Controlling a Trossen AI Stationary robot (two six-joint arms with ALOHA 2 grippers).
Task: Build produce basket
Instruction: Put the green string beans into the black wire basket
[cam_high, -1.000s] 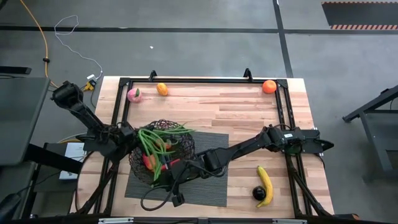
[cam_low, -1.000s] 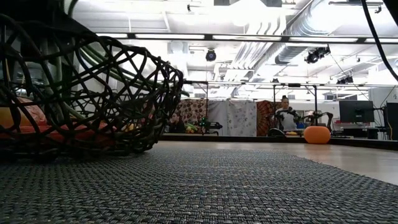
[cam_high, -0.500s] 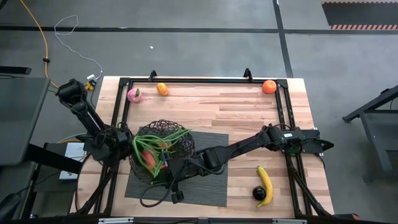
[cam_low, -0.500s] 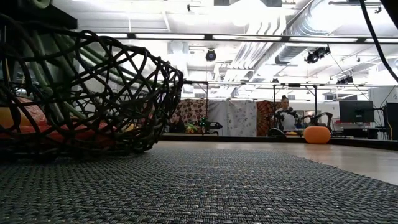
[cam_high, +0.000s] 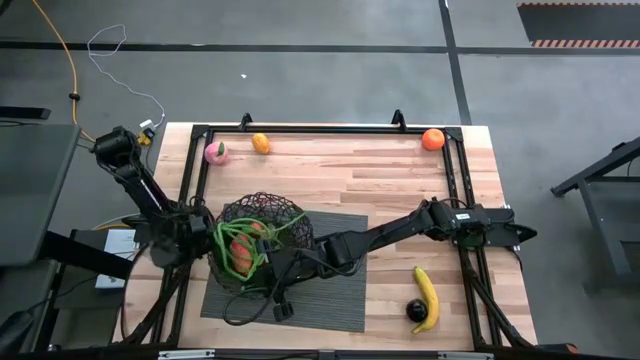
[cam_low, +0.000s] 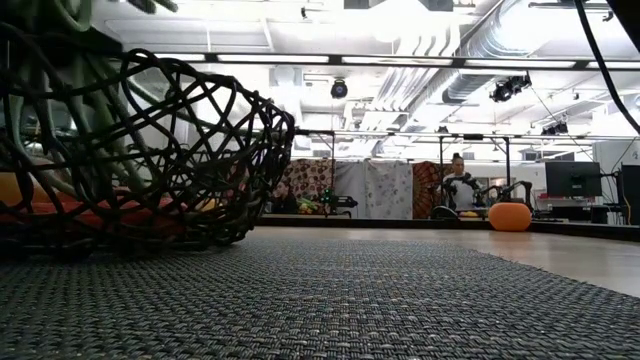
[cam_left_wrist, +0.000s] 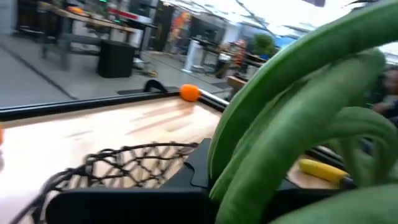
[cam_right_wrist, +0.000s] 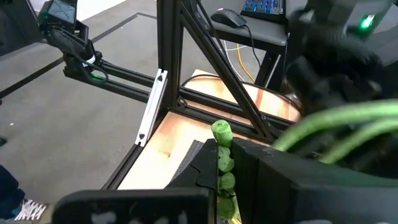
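Wire mesh basket (cam_high: 258, 238) at lower left of centre in the high view, sitting on the left end of the dark ribbed mat (cam_high: 335, 295). Inside it: a bunch of long green beans (cam_high: 243, 243), plus red and orange produce beneath, not clearly told apart.

Left gripper (cam_high: 205, 240) at the basket's left rim, closed on the green beans; in the left wrist view the beans (cam_left_wrist: 292, 118) fill the right of the frame. Right gripper (cam_high: 272, 262) at the basket's lower right edge, also clamped on the beans, a knobbly bean end (cam_right_wrist: 222, 155) showing between its fingers.

Elsewhere on the table: pink peach (cam_high: 215, 152) and small orange (cam_high: 261, 143) at upper left, another orange (cam_high: 432, 139) at upper right, banana (cam_high: 427, 296) and dark round fruit (cam_high: 415, 311) touching at lower right.
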